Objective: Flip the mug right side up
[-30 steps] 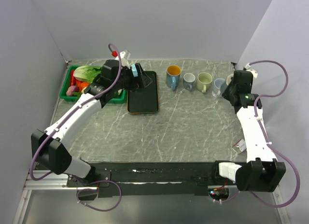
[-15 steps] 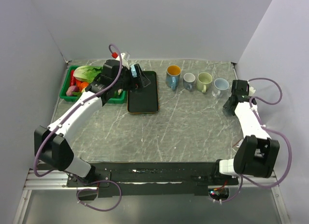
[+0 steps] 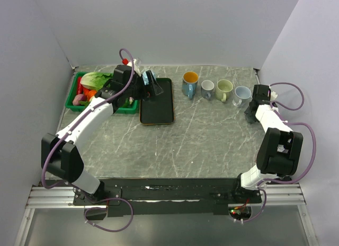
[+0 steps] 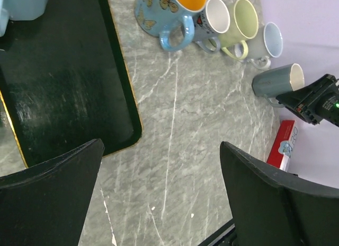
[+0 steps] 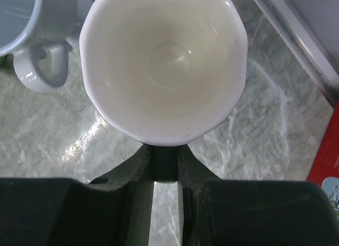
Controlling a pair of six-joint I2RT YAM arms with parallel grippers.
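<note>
the right gripper (image 5: 165, 164) pinches the grey, white-lined ceramic mug (image 5: 167, 60), tipped mouth-first toward its wrist. the spread left gripper (image 4: 159, 145) hangs well apart.

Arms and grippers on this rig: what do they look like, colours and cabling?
Both alike: the left arm and right arm have white links, black boxy joints and a looping purple cable. The left gripper and right gripper have matte black fingers. A green light glows on the right wrist.

No readable text, print on the red box (image 4: 284, 142) too small to read
</note>
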